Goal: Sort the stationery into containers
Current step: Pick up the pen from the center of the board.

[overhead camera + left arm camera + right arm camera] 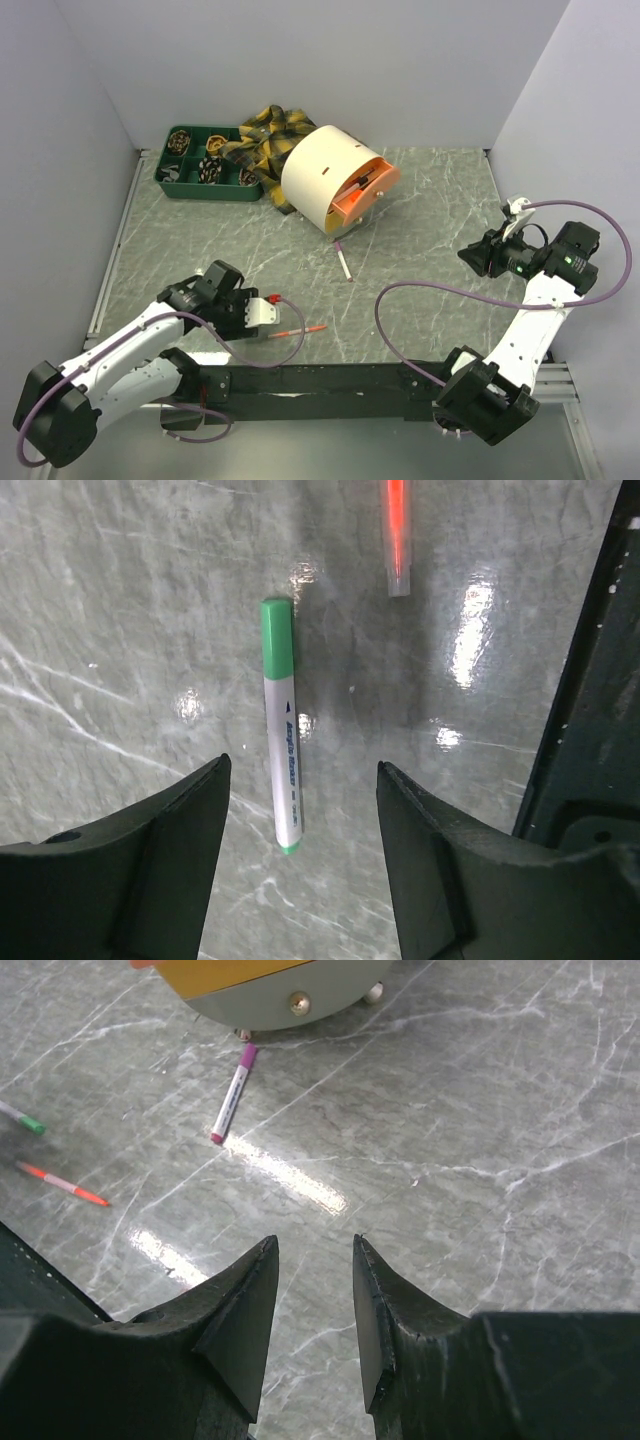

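A white marker with a green cap lies on the marble table, its near end just between the fingertips of my open left gripper, which hovers over it at the table's near left. Just beyond it lies a thin orange pen, which also shows in the top view. A purple-capped marker rests near the cream drum, which is tipped on its side with its orange tray facing right. The dark green divided tray stands at the back left. My right gripper hangs open and empty at the right.
The yellow-and-black plaid cloth lies bunched between the green tray and the drum. The black base rail runs along the near edge, close to the near side of my left gripper. Grey walls enclose the table.
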Controlling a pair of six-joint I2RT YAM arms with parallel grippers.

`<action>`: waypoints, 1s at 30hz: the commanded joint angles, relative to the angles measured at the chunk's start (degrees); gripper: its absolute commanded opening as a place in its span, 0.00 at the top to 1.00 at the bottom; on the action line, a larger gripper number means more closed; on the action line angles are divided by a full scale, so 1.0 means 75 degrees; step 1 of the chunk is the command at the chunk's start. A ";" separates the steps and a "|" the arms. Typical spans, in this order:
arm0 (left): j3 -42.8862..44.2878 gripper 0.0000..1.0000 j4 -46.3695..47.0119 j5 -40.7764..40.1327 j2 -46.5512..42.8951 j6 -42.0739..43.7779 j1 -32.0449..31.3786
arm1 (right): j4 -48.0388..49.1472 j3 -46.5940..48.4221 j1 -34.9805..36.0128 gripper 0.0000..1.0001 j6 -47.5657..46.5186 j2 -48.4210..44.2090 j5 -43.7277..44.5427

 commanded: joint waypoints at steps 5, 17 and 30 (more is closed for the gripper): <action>-0.0349 0.37 0.0700 0.0138 0.0272 0.0508 0.0050 | 0.0356 -0.0028 0.0061 0.57 0.0246 -0.0017 0.0050; -0.0666 0.50 0.1450 -0.0085 0.1104 0.0578 0.0074 | 0.0567 -0.0204 0.0119 0.58 0.0434 -0.0064 0.0190; -0.0396 0.99 0.0853 0.0442 0.1691 0.0953 0.0121 | 0.0860 -0.0216 0.0260 0.58 0.0539 0.0158 0.0296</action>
